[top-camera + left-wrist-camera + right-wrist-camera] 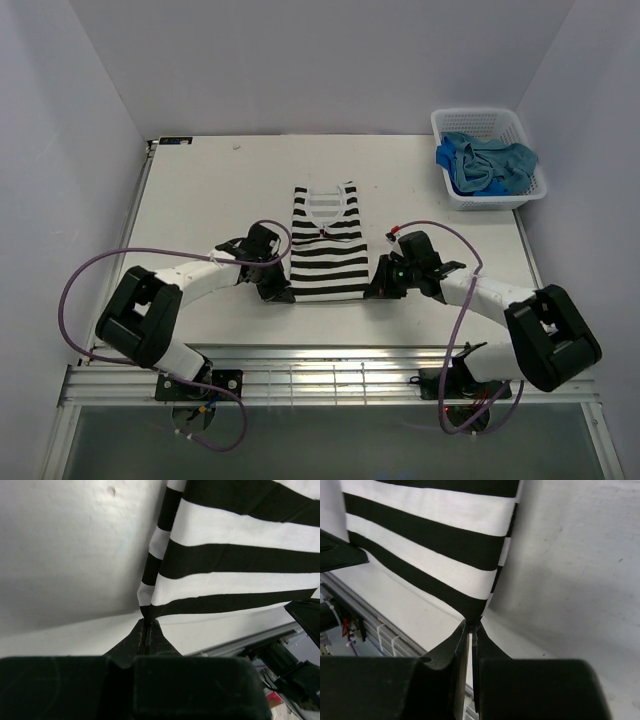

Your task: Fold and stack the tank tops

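top: black-and-white striped cloth tank top (325, 255), flat, mid-desk (200, 190)
left hand (281, 293): clenched on near-left hem corner
right hand (374, 289): clenched on near-right hem corner

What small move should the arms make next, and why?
Probably lift both hem corners and carry them toward the neckline: the left tool and right tool are each shut on a bottom corner of the striped tank top, which lies flat, unfolded.

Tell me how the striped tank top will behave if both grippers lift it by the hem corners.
Probably floppy: the striped tank top is thin cloth lying flat, so its middle would likely sag between the left gripper and right gripper. Each pinches only a corner tip, so it might slip free.
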`<action>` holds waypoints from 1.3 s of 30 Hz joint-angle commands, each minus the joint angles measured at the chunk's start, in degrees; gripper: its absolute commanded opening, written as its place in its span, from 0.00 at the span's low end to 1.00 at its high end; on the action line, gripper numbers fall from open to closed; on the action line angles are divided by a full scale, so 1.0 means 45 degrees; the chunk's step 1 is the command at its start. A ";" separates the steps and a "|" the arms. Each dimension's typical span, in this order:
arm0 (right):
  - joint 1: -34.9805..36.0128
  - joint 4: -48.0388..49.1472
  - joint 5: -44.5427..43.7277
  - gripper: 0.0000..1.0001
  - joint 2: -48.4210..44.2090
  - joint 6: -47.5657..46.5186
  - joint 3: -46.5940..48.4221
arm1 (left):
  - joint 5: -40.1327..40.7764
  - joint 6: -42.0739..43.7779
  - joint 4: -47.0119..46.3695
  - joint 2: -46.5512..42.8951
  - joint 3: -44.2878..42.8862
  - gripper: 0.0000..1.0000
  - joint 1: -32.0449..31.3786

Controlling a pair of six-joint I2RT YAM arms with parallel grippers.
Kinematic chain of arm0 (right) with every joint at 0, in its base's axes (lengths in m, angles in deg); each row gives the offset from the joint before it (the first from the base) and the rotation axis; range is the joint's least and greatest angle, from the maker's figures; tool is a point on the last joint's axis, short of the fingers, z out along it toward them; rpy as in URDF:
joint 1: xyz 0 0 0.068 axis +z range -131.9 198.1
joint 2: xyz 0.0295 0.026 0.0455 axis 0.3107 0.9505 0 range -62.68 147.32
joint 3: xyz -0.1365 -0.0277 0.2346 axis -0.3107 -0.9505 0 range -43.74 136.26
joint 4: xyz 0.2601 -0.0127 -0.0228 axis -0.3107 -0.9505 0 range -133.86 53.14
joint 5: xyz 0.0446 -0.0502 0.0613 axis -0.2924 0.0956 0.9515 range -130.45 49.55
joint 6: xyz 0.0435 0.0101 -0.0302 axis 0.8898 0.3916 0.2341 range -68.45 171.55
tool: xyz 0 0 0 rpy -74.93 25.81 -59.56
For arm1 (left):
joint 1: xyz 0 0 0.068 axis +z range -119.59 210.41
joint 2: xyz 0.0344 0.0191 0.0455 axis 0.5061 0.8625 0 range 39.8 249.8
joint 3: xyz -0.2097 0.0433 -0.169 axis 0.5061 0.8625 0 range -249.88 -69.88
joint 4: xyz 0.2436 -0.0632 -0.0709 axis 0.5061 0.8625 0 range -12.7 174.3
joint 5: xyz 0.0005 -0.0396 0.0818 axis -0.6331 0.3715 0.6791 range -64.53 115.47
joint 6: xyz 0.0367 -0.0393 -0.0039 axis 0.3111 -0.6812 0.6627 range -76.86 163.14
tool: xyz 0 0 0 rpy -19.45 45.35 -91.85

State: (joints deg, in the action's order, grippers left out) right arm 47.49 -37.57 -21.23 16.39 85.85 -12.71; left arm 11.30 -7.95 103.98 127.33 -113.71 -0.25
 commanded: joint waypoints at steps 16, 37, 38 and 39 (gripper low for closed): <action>0.0325 -0.7653 0.2348 0.08 -0.7824 0.0833 0.1012 | -0.2574 -0.1089 0.5944 -0.5408 -0.1701 0.00 -0.0805; -0.2057 -0.7147 0.5083 0.08 -0.3764 -0.0767 0.4392 | 0.0044 -0.0874 0.6240 -0.2870 -0.5434 0.00 0.0442; -0.2096 -0.7127 0.5161 0.08 -0.3414 -0.0864 0.4491 | 0.0044 -0.0834 0.6085 -0.2791 -0.5416 0.00 0.0542; -0.2116 -0.7108 0.5297 0.08 -0.3256 -0.0981 0.4589 | 0.0044 -0.0737 0.6026 -0.2751 -0.5396 0.00 0.0678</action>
State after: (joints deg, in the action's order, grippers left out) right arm 38.70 -70.77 -1.05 -0.10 84.17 4.49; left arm 9.59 -12.85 132.52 114.50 -136.49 0.56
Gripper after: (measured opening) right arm 0.084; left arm 0.022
